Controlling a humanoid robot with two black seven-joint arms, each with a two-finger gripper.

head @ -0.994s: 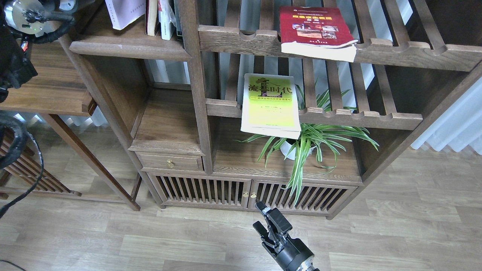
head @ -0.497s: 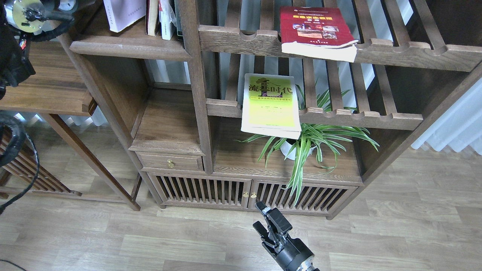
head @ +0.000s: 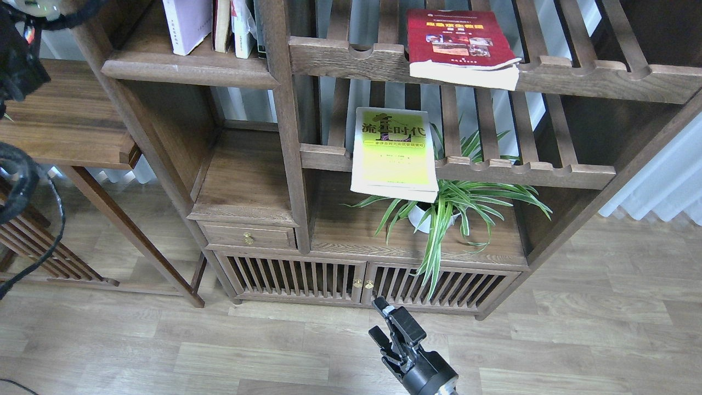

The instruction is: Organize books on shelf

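Note:
The dark red book (head: 459,44) lies flat on the upper slatted rack, its front edge hanging over the rail. The yellow-green book (head: 394,154) lies flat on the middle slatted rack and also overhangs. The pale lavender-white book (head: 187,23) stands nearly upright on the solid shelf (head: 186,72) at the upper left, beside other standing books. My left arm (head: 16,66) leaves the frame at the top left; its gripper is out of view. My right gripper (head: 376,318) is open and empty, low above the floor in front of the cabinet doors.
A potted spider plant (head: 445,207) stands on the lower board under the yellow-green book. Several thin books (head: 237,27) stand right of the lavender one. A wooden side table (head: 66,127) is at the left. A white curtain (head: 663,181) hangs at the right.
The lavender-white book has gone from tilted to nearly upright, closer to the standing books. My left arm has risen further out of the top left corner. The right gripper has barely moved.

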